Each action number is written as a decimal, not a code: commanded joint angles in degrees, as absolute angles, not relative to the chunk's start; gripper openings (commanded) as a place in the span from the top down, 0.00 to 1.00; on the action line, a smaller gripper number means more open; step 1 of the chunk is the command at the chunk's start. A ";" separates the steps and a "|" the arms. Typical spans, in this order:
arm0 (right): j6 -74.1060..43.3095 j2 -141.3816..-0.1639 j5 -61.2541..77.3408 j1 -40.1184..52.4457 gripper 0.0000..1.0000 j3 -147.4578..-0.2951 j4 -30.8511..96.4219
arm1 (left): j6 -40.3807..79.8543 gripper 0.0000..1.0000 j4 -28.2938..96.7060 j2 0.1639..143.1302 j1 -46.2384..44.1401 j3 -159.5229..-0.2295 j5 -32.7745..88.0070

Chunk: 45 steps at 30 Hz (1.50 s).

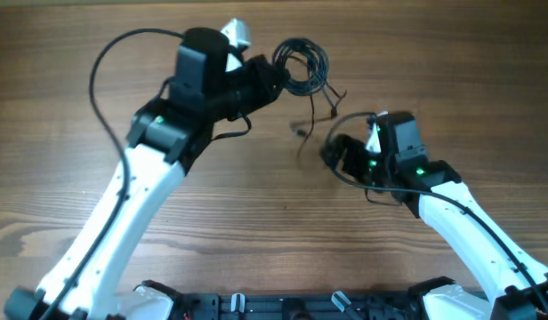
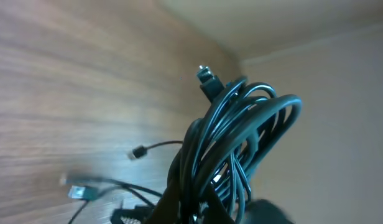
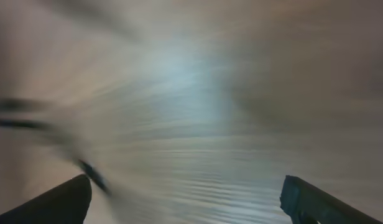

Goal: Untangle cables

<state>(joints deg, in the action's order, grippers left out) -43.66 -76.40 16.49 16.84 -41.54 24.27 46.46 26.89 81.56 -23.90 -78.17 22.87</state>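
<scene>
Table (image 1: pixel 256 222): wood-grain top, mid-brown, darker streaks noted; overhead view filled by it edge to edge. Far edge seen in left wrist view. Wall (image 2: pixel 341 68): plain, pale beige, set beyond table edge; crossed by faint seam line. Light: soft, even; pale bluish glare patch (image 3: pixel 179 74) registered on blurred wood in right wrist view.

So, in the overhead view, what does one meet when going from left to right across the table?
Left arm → coiled bundle of black cables → right arm. The loose cord ends below the bundle overlap it, so they are left out.
</scene>
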 commanded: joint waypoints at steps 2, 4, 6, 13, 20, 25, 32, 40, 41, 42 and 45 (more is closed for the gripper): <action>-48.05 -76.71 -1.89 16.47 0.00 -41.89 33.34 | 46.70 0.96 27.94 73.71 -18.59 -78.67 25.04; -45.78 -76.47 0.12 16.43 0.00 -41.89 33.65 | 46.70 0.96 30.85 72.82 -16.67 -78.67 23.22; -38.48 -74.52 8.01 16.43 0.00 -41.91 31.16 | 42.70 0.96 35.59 73.36 -16.38 -78.65 22.04; -23.88 -56.38 18.74 16.43 0.00 -42.06 30.33 | 21.10 0.96 45.08 76.62 -22.87 -78.65 23.14; -23.92 -34.54 19.22 16.43 0.11 -42.04 31.03 | 12.19 0.96 46.11 76.95 -30.09 -78.65 23.11; -12.60 -33.12 22.52 16.45 0.00 -41.87 30.92 | 26.09 0.96 39.77 76.95 -30.81 -78.65 23.07; -4.29 -42.13 28.99 16.56 0.00 -41.87 15.49 | 35.03 0.96 35.66 76.95 -30.81 -78.65 22.90; -6.96 -61.34 37.95 20.97 0.14 -41.87 -2.59 | 40.01 0.96 32.42 76.93 -29.32 -78.67 22.90; -8.69 -62.85 37.12 21.61 0.39 -41.89 -3.49 | 40.91 0.96 32.14 76.93 -28.88 -78.67 22.87; -11.22 -64.27 35.68 21.91 0.66 -41.89 -3.60 | 40.86 0.96 32.18 76.93 -28.08 -78.65 22.79; -20.45 -64.75 36.05 21.21 0.96 -41.89 -1.58 | 40.73 0.96 34.28 76.93 -25.61 -78.67 17.85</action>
